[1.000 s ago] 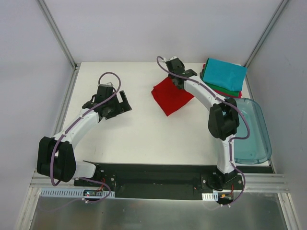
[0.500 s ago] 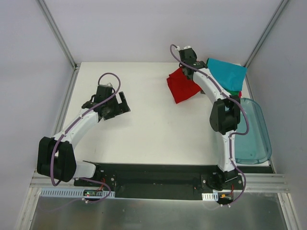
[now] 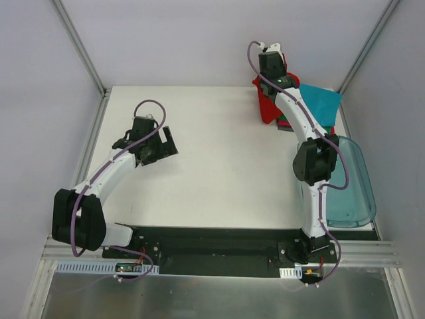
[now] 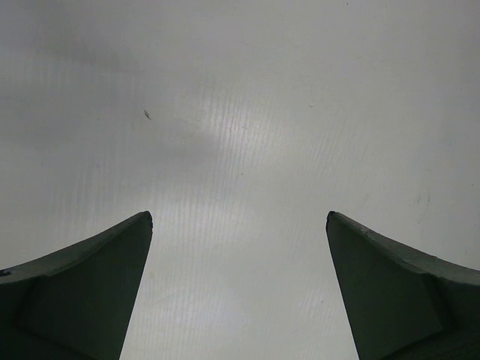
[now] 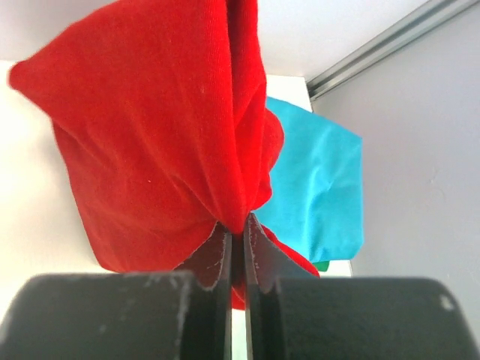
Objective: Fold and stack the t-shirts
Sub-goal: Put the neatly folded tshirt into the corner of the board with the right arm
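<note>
At far right corner: right gripper point(image 5: 238, 225) clenched on one red tee point(image 5: 150, 150), bunched and hanging at the left edge of one teal tee point(image 5: 319, 187). One green tee point(image 5: 322, 265) peeks from beneath. Left gripper point(image 4: 238, 217) released over table point(image 4: 240, 112). One tub point(image 3: 355, 193) near right.

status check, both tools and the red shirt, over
Left tool open, empty. Right tool shut on red t-shirt, hanging beside teal-topped stack. Tub off to the side, not in the way.
</note>
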### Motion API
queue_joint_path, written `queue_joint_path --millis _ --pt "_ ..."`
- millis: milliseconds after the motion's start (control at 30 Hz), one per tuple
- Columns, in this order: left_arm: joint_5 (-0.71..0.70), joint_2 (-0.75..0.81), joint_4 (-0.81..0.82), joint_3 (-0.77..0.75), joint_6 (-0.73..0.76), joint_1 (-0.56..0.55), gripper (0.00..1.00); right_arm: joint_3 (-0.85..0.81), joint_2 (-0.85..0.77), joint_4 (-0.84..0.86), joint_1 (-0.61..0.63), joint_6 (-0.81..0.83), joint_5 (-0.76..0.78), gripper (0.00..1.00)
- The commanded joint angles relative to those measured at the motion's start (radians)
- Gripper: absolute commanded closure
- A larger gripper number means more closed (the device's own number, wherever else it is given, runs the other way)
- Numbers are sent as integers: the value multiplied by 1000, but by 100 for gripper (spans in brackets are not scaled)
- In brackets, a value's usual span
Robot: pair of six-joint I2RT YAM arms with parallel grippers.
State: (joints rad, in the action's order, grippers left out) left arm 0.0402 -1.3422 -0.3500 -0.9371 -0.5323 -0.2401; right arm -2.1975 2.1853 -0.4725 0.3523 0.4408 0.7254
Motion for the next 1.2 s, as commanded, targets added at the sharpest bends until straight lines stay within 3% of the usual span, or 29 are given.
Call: queue_joint_path --millis 0,467,1167 --pt "-29 -6 -20 -49 18 13 1 -119 -33 74 -21 -10 83 99" --pt "-28 -14 -30 -77 25 19 1 -209 -65 100 -68 -47 -7 99" --pt "27 -75 -38 -123 2 22 1 -206 -151 91 -176 -80 -58 99"
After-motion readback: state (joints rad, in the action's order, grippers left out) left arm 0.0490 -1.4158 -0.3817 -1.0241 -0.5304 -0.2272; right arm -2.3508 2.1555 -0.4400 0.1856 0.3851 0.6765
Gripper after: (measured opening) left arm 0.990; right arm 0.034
